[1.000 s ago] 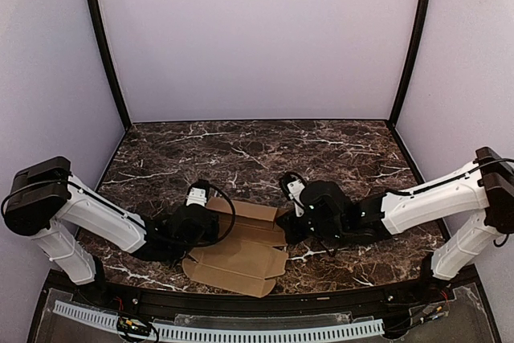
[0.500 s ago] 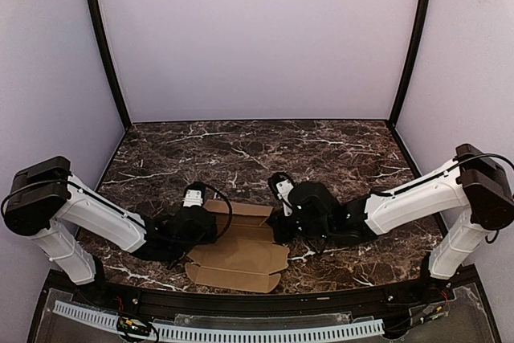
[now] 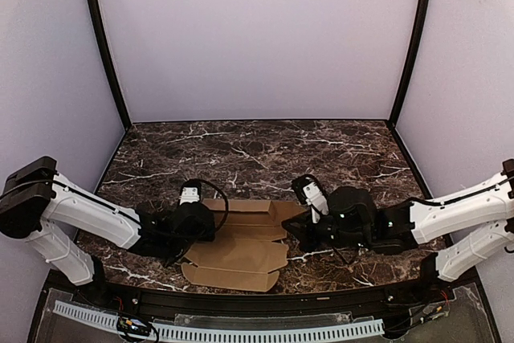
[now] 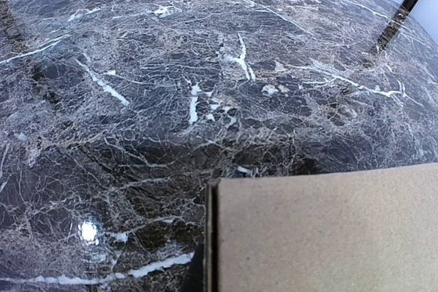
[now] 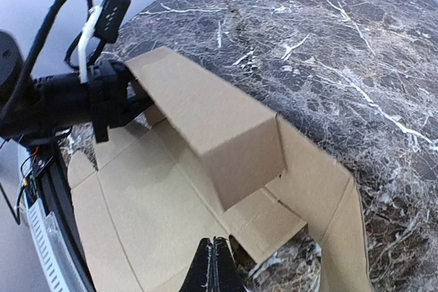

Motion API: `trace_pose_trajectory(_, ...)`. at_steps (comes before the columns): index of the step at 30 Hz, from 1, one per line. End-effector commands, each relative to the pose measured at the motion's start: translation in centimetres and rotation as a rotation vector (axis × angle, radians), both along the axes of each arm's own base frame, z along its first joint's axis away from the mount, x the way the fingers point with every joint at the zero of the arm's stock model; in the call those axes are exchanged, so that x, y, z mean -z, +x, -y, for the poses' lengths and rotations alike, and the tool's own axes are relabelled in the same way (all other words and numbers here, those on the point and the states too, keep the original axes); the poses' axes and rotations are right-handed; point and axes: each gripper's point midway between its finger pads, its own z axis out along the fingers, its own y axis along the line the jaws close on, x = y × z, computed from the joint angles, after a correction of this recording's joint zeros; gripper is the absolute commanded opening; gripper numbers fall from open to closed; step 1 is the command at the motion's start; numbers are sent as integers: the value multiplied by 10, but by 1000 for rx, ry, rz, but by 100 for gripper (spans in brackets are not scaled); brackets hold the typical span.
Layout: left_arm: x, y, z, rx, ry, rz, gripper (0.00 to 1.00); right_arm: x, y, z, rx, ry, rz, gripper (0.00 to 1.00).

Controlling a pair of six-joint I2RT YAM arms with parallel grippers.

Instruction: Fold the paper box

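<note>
Paper box (image 3: 239, 256): tan sheet, partly folded, lying at near edge of marble worktop (image 3: 241, 150), between both arms. Left hand (image 5: 130, 100) clamped on left end of raised panel. Right hand (image 5: 215, 263): fingers pressed together, tips above flat panel.

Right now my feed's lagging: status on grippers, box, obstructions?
Left gripper at raised panel's end, grip unclear. Right gripper shut, above flat part. Paper box partly folded, one panel up. No obstruction seen.

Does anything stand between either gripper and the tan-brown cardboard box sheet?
Nothing visible does. The left gripper and right gripper are at opposite ends of the tan-brown cardboard box sheet, which lies on the dark marble table.
</note>
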Motion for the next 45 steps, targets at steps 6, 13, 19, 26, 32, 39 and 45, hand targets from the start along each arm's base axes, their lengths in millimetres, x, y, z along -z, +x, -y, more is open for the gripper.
trace_pose_trajectory(6,-21,-5,-2,-43,-160,-63,1,-6,-41,29,-35,90,79,0)
trace_pose_trajectory(13,-33,-13,2,-30,-267,-94,1,-14,-32,25,22,154,130,0)
trace_pose_trajectory(19,-35,-20,0,-23,-325,-116,1,-44,-21,20,66,224,231,0)
trace_pose_trajectory(26,-38,-23,0,-11,-359,-118,1,-66,-23,4,27,294,280,0)
trace_pose_trajectory(32,-43,-25,1,4,-391,-118,1,-74,-26,-10,-4,353,288,0)
trace_pose_trajectory(39,-49,-31,7,42,-465,-127,1,-72,-24,-19,-6,365,293,0)
trace_pose_trajectory(45,-55,-36,17,99,-520,-142,1,-73,-19,-19,20,363,317,0)
